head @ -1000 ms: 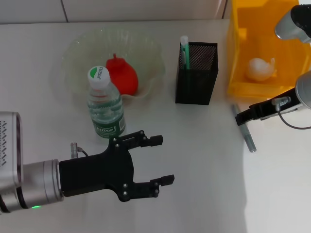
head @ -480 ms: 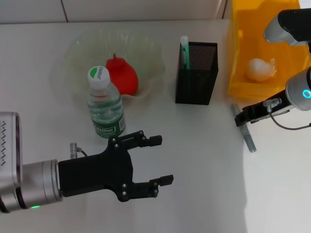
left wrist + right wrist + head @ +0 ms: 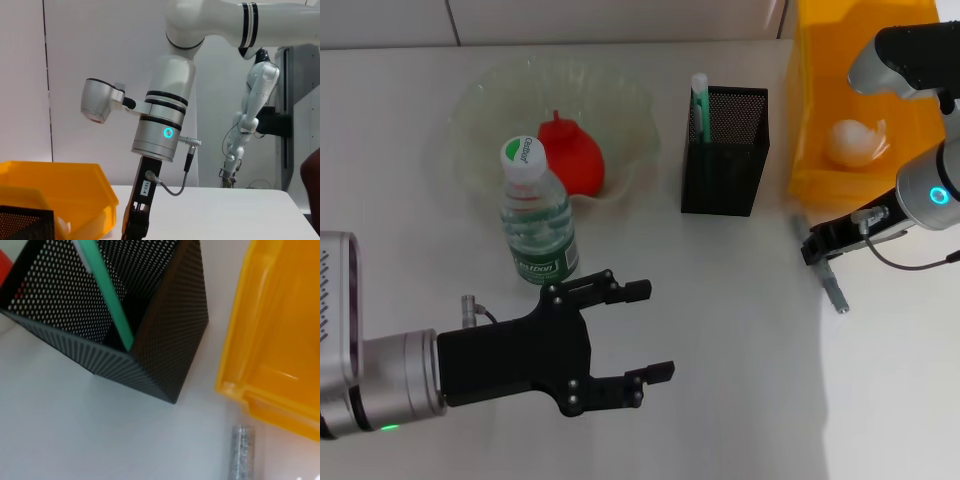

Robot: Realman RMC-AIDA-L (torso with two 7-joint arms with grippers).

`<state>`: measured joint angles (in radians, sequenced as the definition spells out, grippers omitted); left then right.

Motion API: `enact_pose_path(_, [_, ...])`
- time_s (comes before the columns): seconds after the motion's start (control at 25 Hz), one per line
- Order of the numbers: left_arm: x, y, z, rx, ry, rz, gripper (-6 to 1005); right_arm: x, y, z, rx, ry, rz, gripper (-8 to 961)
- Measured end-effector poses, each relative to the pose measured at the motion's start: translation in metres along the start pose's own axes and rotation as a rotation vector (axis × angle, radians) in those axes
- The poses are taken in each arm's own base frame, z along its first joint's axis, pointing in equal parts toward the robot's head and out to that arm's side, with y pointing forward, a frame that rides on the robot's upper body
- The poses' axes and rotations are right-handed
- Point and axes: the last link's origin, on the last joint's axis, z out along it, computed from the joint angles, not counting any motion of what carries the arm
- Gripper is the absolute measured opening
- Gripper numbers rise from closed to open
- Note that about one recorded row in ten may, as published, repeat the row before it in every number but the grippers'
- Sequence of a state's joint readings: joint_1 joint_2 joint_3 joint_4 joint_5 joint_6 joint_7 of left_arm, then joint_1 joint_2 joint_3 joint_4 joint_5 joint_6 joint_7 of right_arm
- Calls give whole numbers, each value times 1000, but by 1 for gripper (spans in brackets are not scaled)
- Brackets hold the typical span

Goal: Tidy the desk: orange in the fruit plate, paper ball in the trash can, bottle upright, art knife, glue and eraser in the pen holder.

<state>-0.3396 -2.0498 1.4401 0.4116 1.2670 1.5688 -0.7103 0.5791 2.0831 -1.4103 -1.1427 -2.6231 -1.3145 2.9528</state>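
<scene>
My left gripper [image 3: 650,331] is open and empty, above the table in front of the upright water bottle [image 3: 535,215]. A red-orange fruit [image 3: 572,152] lies in the clear glass plate [image 3: 620,100]. The black mesh pen holder [image 3: 725,150] holds a green and white stick [image 3: 698,100]. The paper ball [image 3: 855,140] lies in the yellow bin [image 3: 810,120]. My right gripper [image 3: 812,248] is low over the middle of a silvery grey stick [image 3: 834,290] lying on the table beside the bin; it also shows in the right wrist view [image 3: 241,452]. No eraser is in view.
The pen holder [image 3: 125,315] and the bin's corner [image 3: 260,340] stand close together, with the grey stick just in front of the bin. The left wrist view shows the right arm [image 3: 160,115] beside the bin [image 3: 50,190].
The right arm has shifted a little to the left, its gripper staying low over the grey stick. The left arm has barely moved.
</scene>
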Motion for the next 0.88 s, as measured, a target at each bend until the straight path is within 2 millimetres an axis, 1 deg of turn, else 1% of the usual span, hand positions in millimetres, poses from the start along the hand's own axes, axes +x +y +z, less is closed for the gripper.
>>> enact_pose_path(0.16, [-1, 0, 0, 1, -2, -2, 783, 2, 0, 2, 0, 9, -5, 255])
enact_pose_path(0.36, [-1, 0, 0, 0, -3, -1, 783, 3, 0, 2, -1, 19, -18, 168])
enact_pose_path(0.48, [-1, 0, 0, 0, -3, -1, 783, 5, 1, 2, -7, 30, -30, 160])
enact_pose_path(0.72, [-1, 1, -1, 3, 0, -4, 783, 11, 12, -15, -77, 23, -77, 142])
enact_pose_path(0.8, [-1, 1, -1, 4, 1, -4, 783, 18, 18, -24, -132, 34, -103, 136])
enact_pose_path(0.84, [-1, 1, -1, 4, 1, -4, 783, 18, 18, -24, -132, 34, -103, 136])
enact_pose_path(0.88, [-1, 1, -1, 4, 1, -4, 783, 24, 19, -29, -162, 51, -114, 135])
